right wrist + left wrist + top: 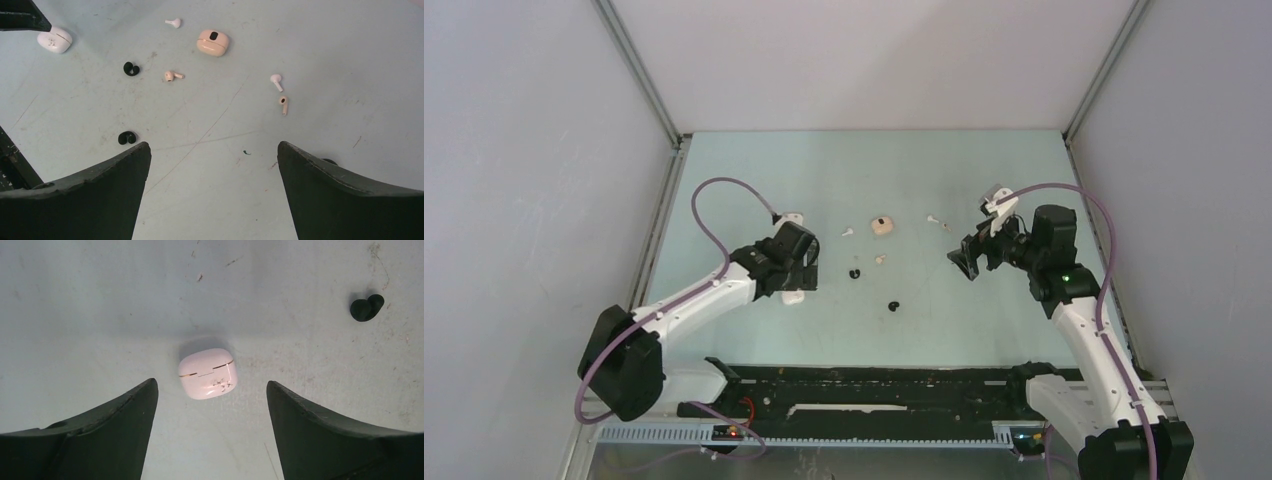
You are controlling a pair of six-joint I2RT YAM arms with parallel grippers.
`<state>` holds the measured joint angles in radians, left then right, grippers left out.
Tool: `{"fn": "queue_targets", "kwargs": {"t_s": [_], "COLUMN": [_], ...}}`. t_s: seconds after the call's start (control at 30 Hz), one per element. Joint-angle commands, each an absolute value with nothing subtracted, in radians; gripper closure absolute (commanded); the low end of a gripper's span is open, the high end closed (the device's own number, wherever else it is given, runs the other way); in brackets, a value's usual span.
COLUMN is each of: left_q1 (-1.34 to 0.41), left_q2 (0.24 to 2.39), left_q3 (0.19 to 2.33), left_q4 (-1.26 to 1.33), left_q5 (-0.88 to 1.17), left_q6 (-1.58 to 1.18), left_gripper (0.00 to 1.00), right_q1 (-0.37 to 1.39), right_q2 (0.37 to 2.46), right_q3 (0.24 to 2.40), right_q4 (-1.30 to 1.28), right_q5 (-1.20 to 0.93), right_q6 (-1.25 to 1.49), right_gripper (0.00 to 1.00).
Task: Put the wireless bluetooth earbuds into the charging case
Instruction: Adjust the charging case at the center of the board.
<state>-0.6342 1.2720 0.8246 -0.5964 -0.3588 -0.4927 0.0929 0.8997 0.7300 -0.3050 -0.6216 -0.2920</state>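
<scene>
The left tool [211,385] hangs with its two dark fingers spread wide and empty. The glossy white pebble-shaped charging case [207,373] lies on the pale green surface [75,300] dead ahead of it, centred in the gap and just beyond the fingertips, touching neither. Its lid is shut (the thin seam runs crosswise, roughly from finger to finger, a little tilted), so I judge that a straight drop and squeeze would catch it across its rounded sides. This arm is clearly the nearer one to that case. A small black earbud [366,307] sits well apart from it, off to one side.

The right tool [214,145] is likewise parted wide and holds nothing. Ahead of it lie a small white stemmed earbud [276,81] and, just beside that and nearer, a small beige stemmed earbud [283,104], both stems pointing roughly back toward the tool. The beige rounded charging case [213,42] rests farther off and appears closed. No earbud is in a case yet, so the task seems barely begun, and the right arm looks better placed for the earbuds.
</scene>
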Motion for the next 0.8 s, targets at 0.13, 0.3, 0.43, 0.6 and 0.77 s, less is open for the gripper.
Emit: {"fn": "queue_targets", "kwargs": {"t_s": [0.13,0.3,0.43,0.6,0.77], "left_q1": [-0.668,-0.670,-0.668,-0.664,-0.657], "left_q2": [1.359,1.422,1.454,1.451,1.437], "left_q3": [0.812,0.828,0.842,0.815,0.784], "left_q4": [-0.545,-0.571,-0.584,-0.575,-0.552], "left_q5": [-0.374,-0.406,-0.394,-0.386,-0.354], "left_q6": [-0.612,-0.630,-0.635,-0.644,-0.656], "left_gripper": [0.15,0.16,0.17,0.20,0.26], "right_q1": [0.091,0.092,0.093,0.093,0.093], "right_q2": [0.883,0.872,0.864,0.859,0.856], "right_q3": [0.736,0.736,0.736,0.736,0.736], "right_q4": [-0.308,-0.315,-0.319,-0.324,-0.328], "right_q5": [-0.644,-0.649,-0.654,-0.662,-0.665], "right_q6": [-0.340,-0.347,-0.352,-0.356,-0.358], "right_gripper": [0.01,0.02,0.02,0.02,0.02]}}
